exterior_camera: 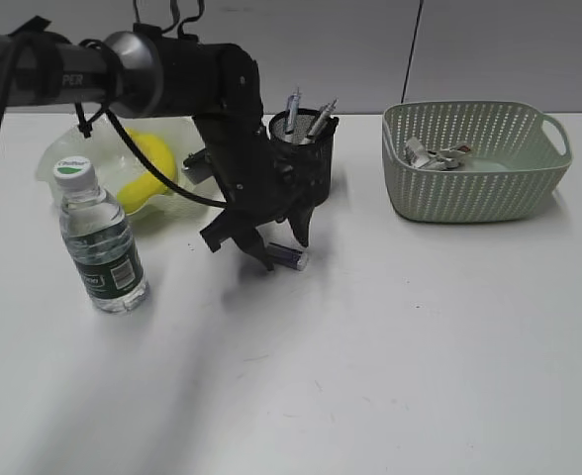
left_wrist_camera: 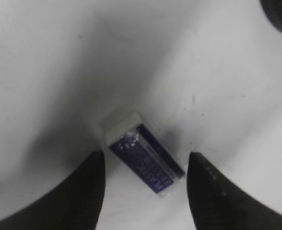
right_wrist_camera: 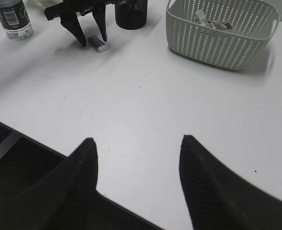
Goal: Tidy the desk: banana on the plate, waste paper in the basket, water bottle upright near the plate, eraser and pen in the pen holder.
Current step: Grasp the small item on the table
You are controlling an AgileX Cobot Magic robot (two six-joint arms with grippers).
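Nearest the exterior camera stood one water bottle (exterior_camera: 101, 242) — clear plastic, dark green label with white print, white-green cap — upright on the white worktop (exterior_camera: 390, 346), just in front of the plate (exterior_camera: 177, 203). That single pale green dish with its wavy rim held one bright yellow banana (exterior_camera: 147, 168).

One eraser (left_wrist_camera: 143, 155) lay flat on the worktop: a small white block in a dark blue sleeve with pale print, one white end bare. The left hand (exterior_camera: 268, 247) hung over it with its two dark fingers (left_wrist_camera: 83, 191) spread apart, one on either side of the eraser — open, and in the left wrist view neither finger touched it. The eraser sat near the foot of the pen holder (exterior_camera: 306, 163), one black mesh cup holding at least two pens (exterior_camera: 306, 119); the exact count could not be told.

One sage-green perforated basket (exterior_camera: 474, 163) stood well to the right, with a crumpled wad of waste paper (exterior_camera: 436, 153) lying inside it.

The right hand (right_wrist_camera: 136, 163) hovered above the near edge of the worktop, well apart from everything, its two fingers wide apart and holding nothing.
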